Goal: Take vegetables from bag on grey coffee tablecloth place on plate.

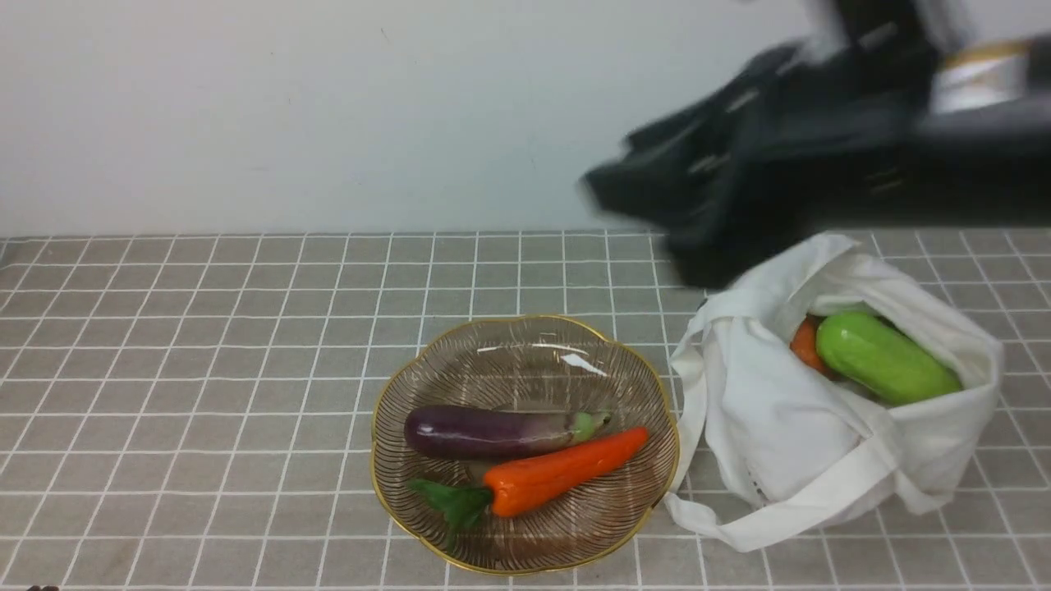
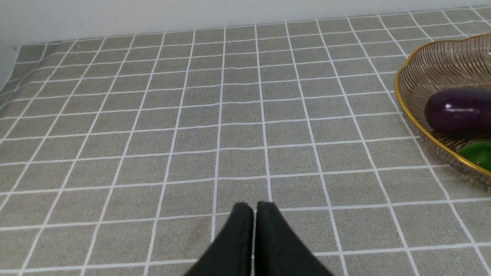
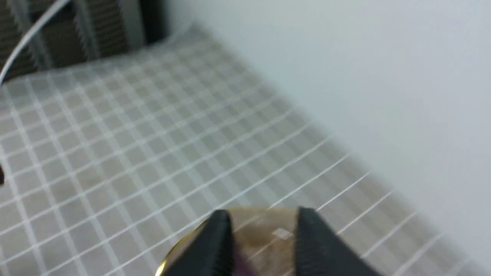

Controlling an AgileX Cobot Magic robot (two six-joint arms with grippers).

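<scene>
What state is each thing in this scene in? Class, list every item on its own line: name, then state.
plate, on the tablecloth, holding two vegetables
eggplant, lying on the plate
carrot, lying on the plate beside the eggplant
bag, mouth open, slumped
cucumber, in the bag, partly showing
orange item, in the bag, mostly hidden
left gripper, shut, empty
right gripper, open, empty

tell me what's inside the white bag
A light green cucumber lies in the open mouth of the bag, with part of an orange thing tucked beside it. Its cloth covers the rest and anything deeper.
</scene>
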